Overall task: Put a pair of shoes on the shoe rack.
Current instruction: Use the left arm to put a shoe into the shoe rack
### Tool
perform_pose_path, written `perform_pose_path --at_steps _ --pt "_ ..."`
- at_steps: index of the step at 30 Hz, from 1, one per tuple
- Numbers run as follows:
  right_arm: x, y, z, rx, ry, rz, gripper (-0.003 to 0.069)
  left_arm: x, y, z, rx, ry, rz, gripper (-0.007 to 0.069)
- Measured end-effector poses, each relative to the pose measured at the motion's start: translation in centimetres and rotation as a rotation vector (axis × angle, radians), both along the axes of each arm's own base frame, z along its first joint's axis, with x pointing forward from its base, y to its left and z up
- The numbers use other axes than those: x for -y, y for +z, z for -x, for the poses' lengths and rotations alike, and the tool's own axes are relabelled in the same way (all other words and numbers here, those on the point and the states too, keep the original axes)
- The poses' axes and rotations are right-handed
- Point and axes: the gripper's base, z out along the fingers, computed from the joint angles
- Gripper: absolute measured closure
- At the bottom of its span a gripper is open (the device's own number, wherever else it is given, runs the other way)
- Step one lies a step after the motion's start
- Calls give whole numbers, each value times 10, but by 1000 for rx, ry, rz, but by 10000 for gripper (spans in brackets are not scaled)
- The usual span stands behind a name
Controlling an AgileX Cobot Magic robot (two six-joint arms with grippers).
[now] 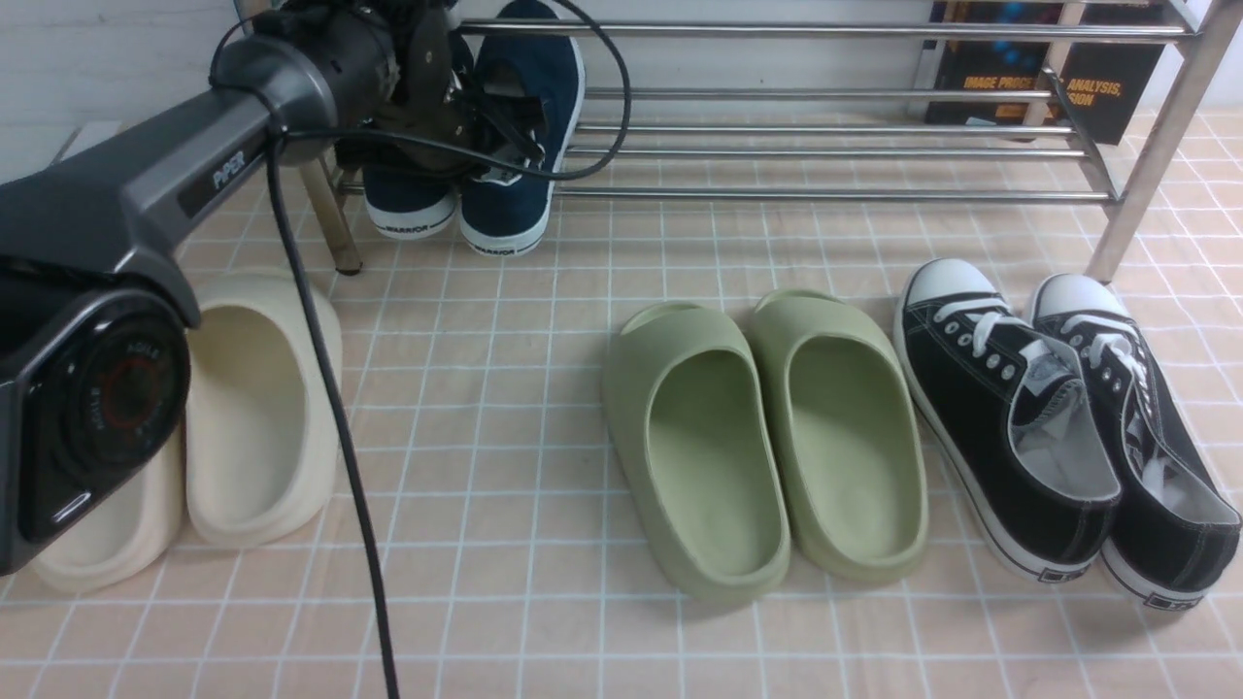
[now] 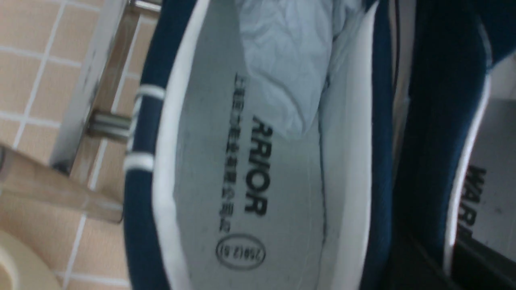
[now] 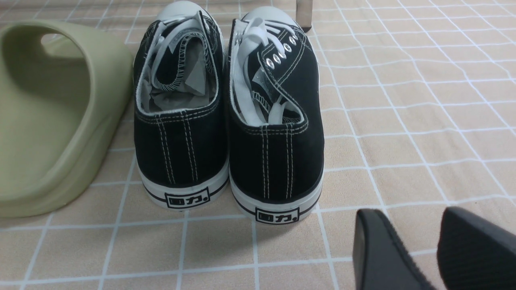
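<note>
The pair of shoes, navy slip-ons with white soles, is side by side at the left end of the silver shoe rack (image 1: 825, 150), heels toward me: one shoe (image 1: 408, 199) on the low bars and the other (image 1: 515, 126) in my grip. My left gripper (image 1: 456, 107) still holds the right one. In the left wrist view I look into one shoe's white insole (image 2: 250, 181), with the second shoe (image 2: 443, 121) beside it. A dark finger (image 2: 479, 268) lies along that second shoe's inner edge. My right gripper (image 3: 407, 225) stands open over bare floor.
Green slides (image 1: 767, 437) lie mid-floor, black lace-up sneakers (image 1: 1058, 417) to their right and cream slides (image 1: 252, 408) at the left under my arm. A dark book (image 1: 1097, 87) leans behind the rack. A rack leg (image 1: 335, 228) stands beside the navy shoes.
</note>
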Motion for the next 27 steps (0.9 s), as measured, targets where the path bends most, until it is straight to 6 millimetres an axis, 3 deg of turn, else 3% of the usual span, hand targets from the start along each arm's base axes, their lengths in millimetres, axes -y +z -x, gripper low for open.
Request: perform_pose_path --at_steps 4,5,10,14,16,18,22,25,27 --pt "0 0 0 0 0 0 420 0 5 -2 40 -3 9 489" --pt "0 0 0 0 0 0 420 1 7 -3 53 -6 9 440" --pt "0 0 0 0 0 0 420 0 11 0 40 0 5 338" --pt "0 0 0 0 0 0 420 -6 40 18 1 3 -32 314" --pt "0 0 0 0 0 0 420 -9 54 25 4 -8 -62 319" --pt "0 0 0 0 0 0 420 -18 85 44 -7 -40 -141 347" --pt "0 0 0 0 0 0 420 -26 107 66 -61 -110 -235 424" --pt "0 0 0 0 0 0 420 -25 97 70 -129 -165 -258 520" --pt "0 0 0 0 0 0 420 -21 75 68 -183 -191 -248 580"
